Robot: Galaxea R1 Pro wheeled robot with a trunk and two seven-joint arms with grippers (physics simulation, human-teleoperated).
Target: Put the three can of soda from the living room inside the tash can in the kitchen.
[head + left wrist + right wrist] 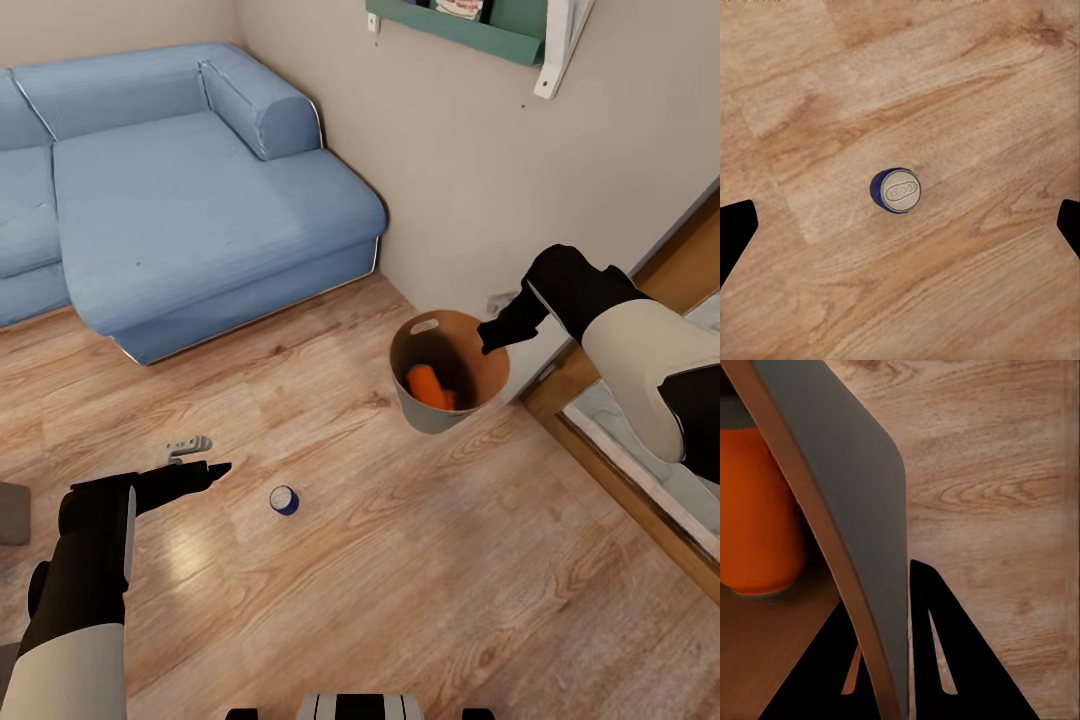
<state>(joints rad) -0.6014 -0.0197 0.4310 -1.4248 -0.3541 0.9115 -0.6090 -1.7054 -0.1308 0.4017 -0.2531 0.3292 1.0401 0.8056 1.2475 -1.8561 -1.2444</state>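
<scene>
Living room, wood floor. Our right gripper (pixel 492 335) is clamped on the rim of the tash can (pixel 432 415), one finger inside the wall and one outside as the right wrist view shows, and the bin hangs tilted off the floor. An orange can (pixel 430 387) lies inside it, just beyond the inner finger. Our left gripper (pixel 205 470) hovers over the floor with its fingers spread wide apart; in the left wrist view the blue can (pixel 898 190) stands upright, directly ahead and centred between the two fingertips, well clear of both. We judge the step in hand to be the pick of this blue can: we should come straight down along the present line, keep the can centred, and close on its side wall below the silvery top so it does not tip or roll. A small grey object (pixel 188 446) lies on the floor just beyond the left gripper, clear of the descent. The blue sofa (pixel 190 190) is well apart. A third can we cannot locate.
</scene>
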